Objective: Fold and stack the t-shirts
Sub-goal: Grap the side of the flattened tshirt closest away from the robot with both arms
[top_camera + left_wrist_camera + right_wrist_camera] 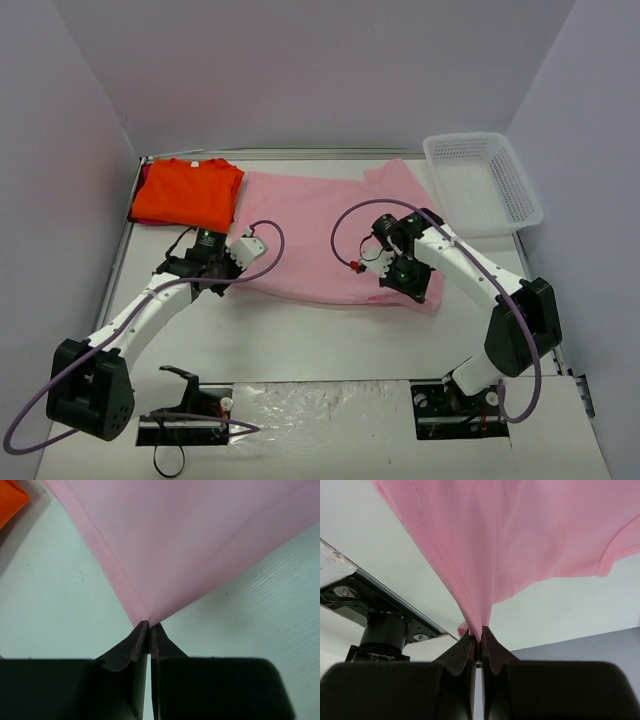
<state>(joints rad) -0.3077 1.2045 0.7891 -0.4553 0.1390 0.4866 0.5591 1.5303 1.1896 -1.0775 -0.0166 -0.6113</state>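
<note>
So the left gripper [149, 630] is pinched tight on a corner of the pink shirt [200, 540] — right gripper [480, 636] too, clamping its edge.

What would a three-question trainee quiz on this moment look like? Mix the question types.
1. True or false: the left pincer is shut on a corner of the pink t-shirt.
2. Where does the orange t-shirt lie? A) draped over the left arm; B) at the far-left corner of the table; C) at the near edge, between the arm bases.
3. Short answer: which garment does the right pincer grip?

Key: 1 true; 2 B; 3 the pink t-shirt.
</note>
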